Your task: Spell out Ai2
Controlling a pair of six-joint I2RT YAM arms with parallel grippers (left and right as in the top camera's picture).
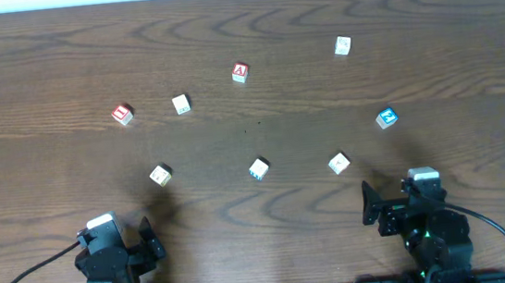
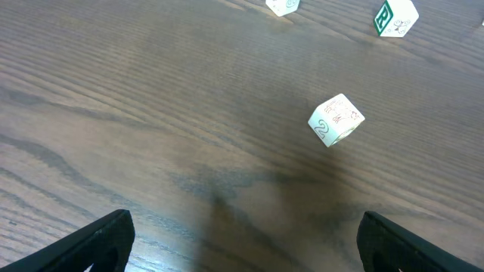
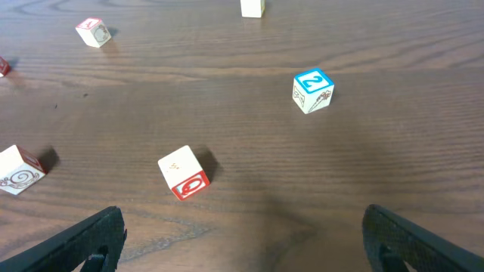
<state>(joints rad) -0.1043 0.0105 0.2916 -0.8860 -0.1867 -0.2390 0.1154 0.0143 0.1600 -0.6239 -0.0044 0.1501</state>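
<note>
A red-faced A block [image 1: 240, 72] lies at the back centre and shows small in the right wrist view [image 3: 93, 32]. A blue 2 block [image 1: 386, 118] lies at the right [image 3: 312, 91]. A white block with a green 2 [image 1: 160, 174] lies ahead of my left gripper [image 2: 336, 119]. I cannot read an "i" on any block. My left gripper [image 1: 120, 236] [image 2: 246, 224] and right gripper [image 1: 402, 203] [image 3: 242, 221] are both open and empty, raised above the table at the near edge, apart from all blocks.
Other letter blocks are scattered about: a red one [image 1: 122, 114], a white one with a green R [image 1: 181, 104] [image 2: 395, 17], one at the back right [image 1: 343, 45], one in the centre [image 1: 259, 169] and a red-marked one [image 1: 339, 163] [image 3: 184, 172].
</note>
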